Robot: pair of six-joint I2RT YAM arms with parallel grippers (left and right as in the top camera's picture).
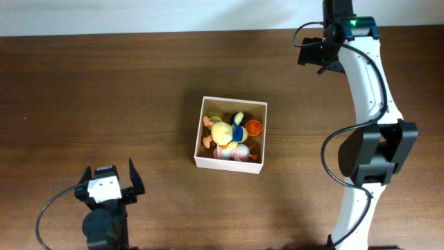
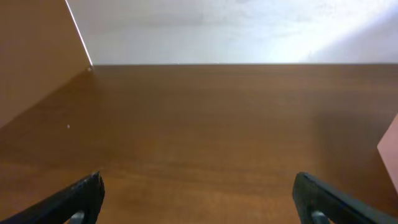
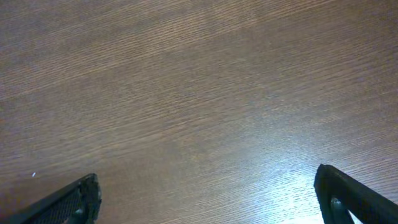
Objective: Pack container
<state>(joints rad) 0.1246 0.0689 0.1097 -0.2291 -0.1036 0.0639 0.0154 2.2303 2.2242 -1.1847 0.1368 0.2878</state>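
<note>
item: container [image 1: 229, 164]. square, shallow, white outside, tan inside. sits open-topped near the middle of the bench [image 1: 104, 90], turned slightly off the bench edges. being square, it has no long axis to line up on.

contents: a yellow plush [image 1: 223, 130] across the middle, an orange piece [image 1: 254, 126] at the side towards the right arm, a pink piece [image 1: 234, 151] by the near wall. all lie inside the walls; whether anything sits underneath cannot be told.

left arm [image 1: 104, 215]: low at the near-left corner of the overhead view, left jaws apart, holding nothing, aimed at the far wall. the container lies ahead and off to their right, well apart; in the left wrist view only its pale corner [image 2: 390, 146] shows at the right edge.

right arm [image 1: 368, 83]: stretched to the far-right of the bench, right jaws apart, holding nothing, over bare wood. the container lies back towards the bench middle from them, well apart, and does not show in the right wrist view.

nearer arm: by judgement the right jaws, though the margin is slight.

surroundings: no loose piece shows on the bench in any view. nothing stands between either arm and the container.

status, by judgement: packing looks complete or close to it; any further move would start with an open approach from either side.
</note>
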